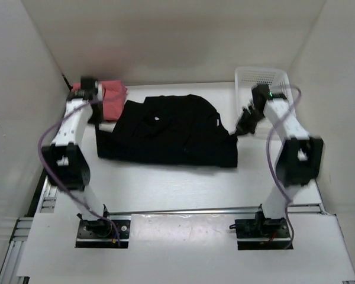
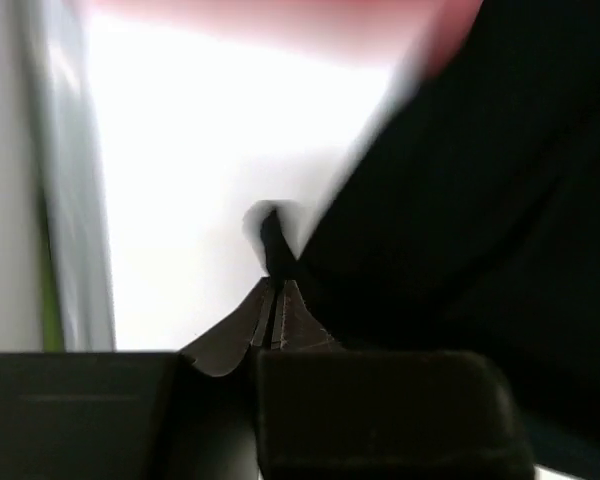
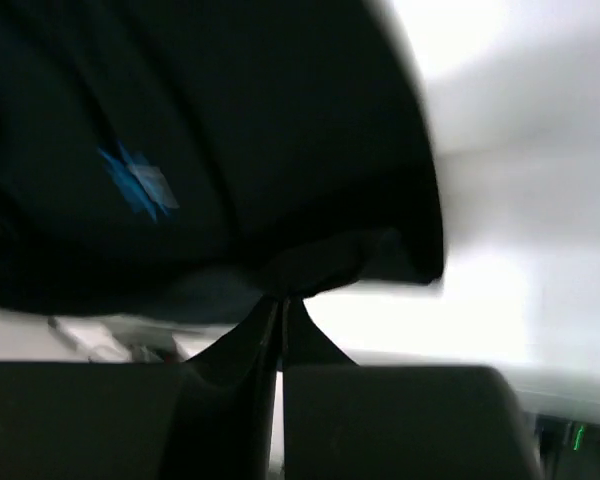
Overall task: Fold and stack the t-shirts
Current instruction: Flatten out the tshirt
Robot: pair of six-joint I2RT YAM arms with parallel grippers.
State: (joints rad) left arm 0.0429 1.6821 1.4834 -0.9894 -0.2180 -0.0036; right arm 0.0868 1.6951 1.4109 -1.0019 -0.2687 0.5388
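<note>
Black shirt (image 1: 165,130), we find, is clamped by the left gripper (image 2: 278,290) at nine o'clock and the right gripper (image 3: 282,305) at three, apparently to stretch it flat for folding.

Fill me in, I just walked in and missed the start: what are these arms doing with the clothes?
Both arms are holding the black shirt, which is swinging through the air over the table. The left arm has its jaws shut on the shirt's left edge, and the right arm has its jaws shut on the right edge. A red shirt lies at the back left, and a basket stands at the back right.
</note>
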